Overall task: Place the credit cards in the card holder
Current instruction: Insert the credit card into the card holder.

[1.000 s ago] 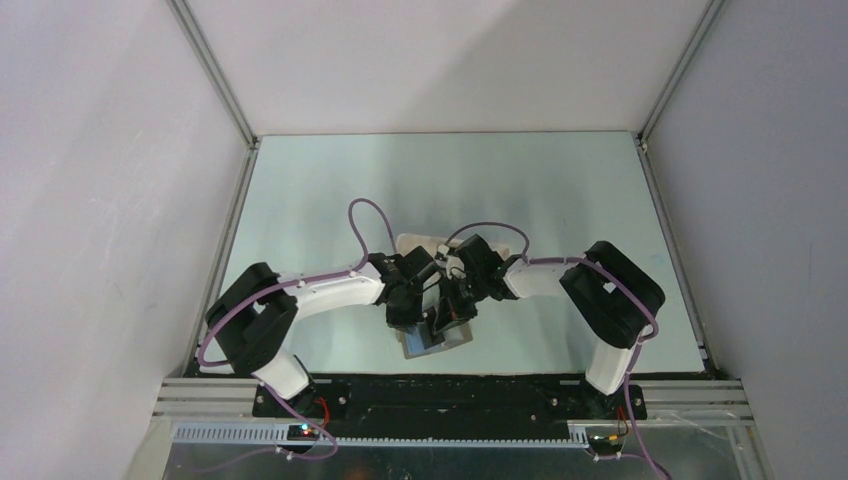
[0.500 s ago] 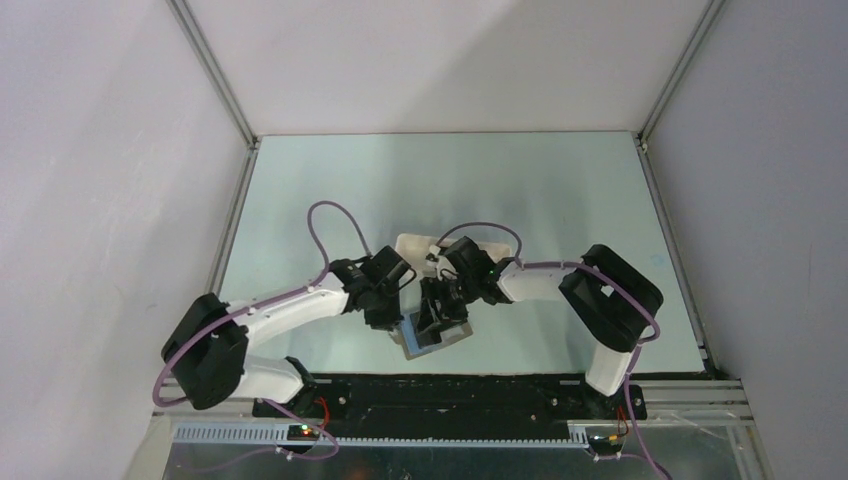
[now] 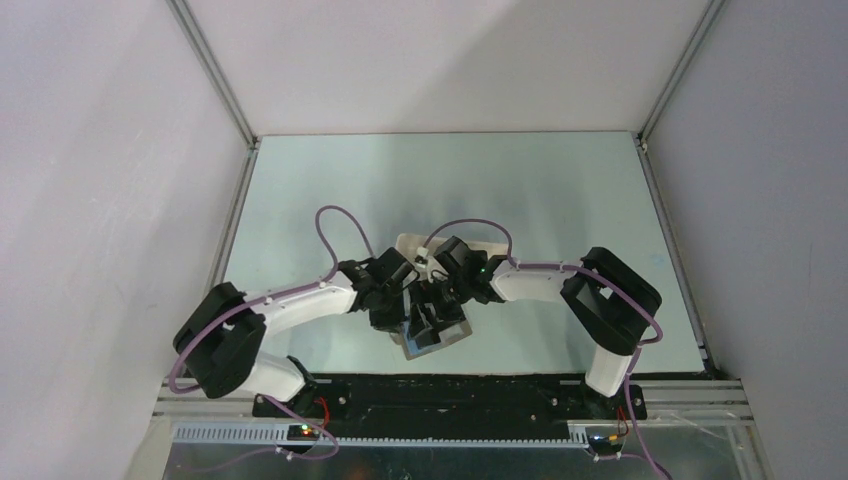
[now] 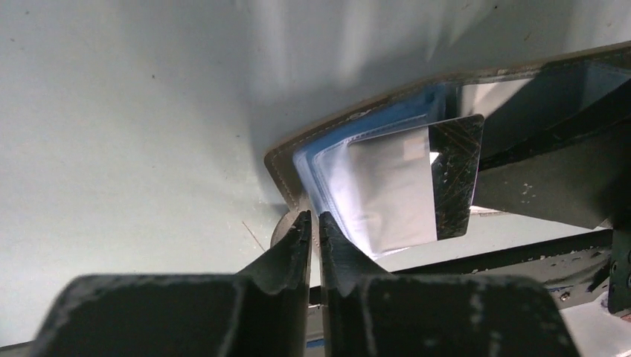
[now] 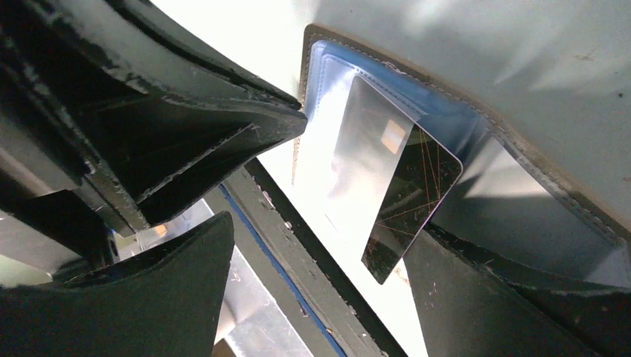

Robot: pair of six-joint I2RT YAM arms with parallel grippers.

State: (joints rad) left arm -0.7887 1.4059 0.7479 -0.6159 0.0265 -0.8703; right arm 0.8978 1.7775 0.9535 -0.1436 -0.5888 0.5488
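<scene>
Step in hand: seat the credit card (image 5: 398, 186) in the card holder (image 4: 277, 167). The holder lies open at lower centre of the top view, next to the dark rail at the table's near edge. The card is partly in the clear sleeve, with its black end sticking out toward the right of the left-wrist frame.

Right gripper (image 5: 320, 238): fingers spread wide either side of the card, gripping nothing. Left gripper (image 4: 312, 219): fingers almost together at the holder's lower-left corner. You can't tell if they nip the edge.

- Get that corner pinned first, or the holder probably slides.
- Bring one right finger to the exposed black end and push along the card's length, low and flat.
- Don't close on the sleeve.
- Watch the rail side; the holder looks free to skid there.

The white tray (image 3: 408, 243) sits behind; no other cards show.
</scene>
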